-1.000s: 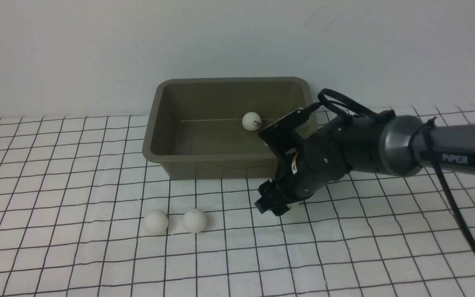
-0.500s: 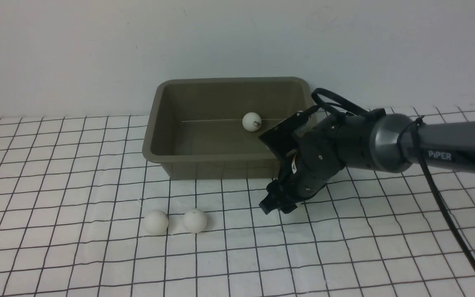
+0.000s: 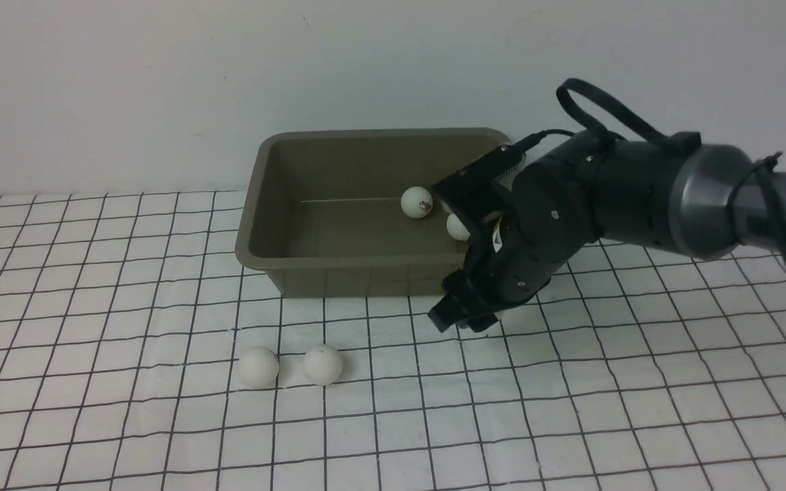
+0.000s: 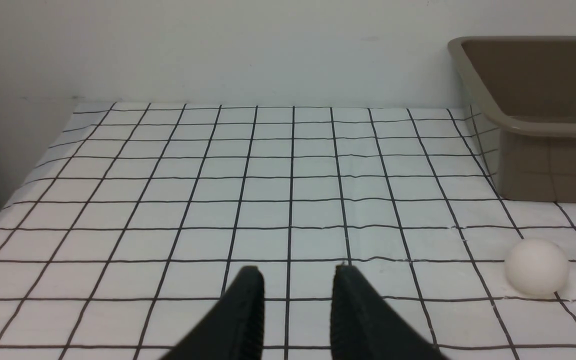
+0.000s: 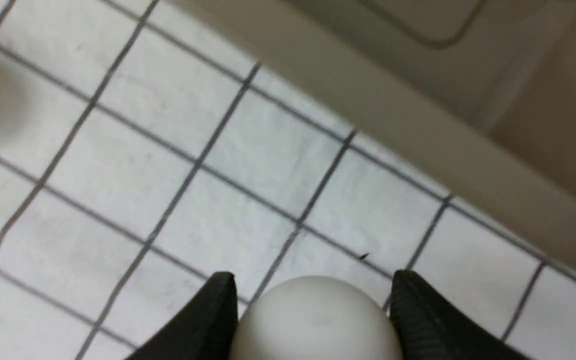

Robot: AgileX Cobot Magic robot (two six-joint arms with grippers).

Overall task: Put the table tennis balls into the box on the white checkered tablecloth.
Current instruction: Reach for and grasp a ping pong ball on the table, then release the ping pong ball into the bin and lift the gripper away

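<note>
Right gripper (image 5: 313, 280) is pinching the held ball (image 5: 318, 320) squarely across its middle, low over the white checkered tablecloth (image 3: 127, 286), just in front of the box (image 3: 256, 249). That centred grip likely stops it squirting out on the lift over the rim. 2 boxed balls (image 3: 417, 202) sit inside, and 2 loose balls (image 3: 258, 367) wait on the cloth. Left gripper (image 4: 298, 272) hangs back, jaws slightly parted, empty.

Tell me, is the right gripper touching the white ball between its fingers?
Touching. The right wrist view shows the ball wedged between the two black fingers of the right gripper, with no gap on either side.
</note>
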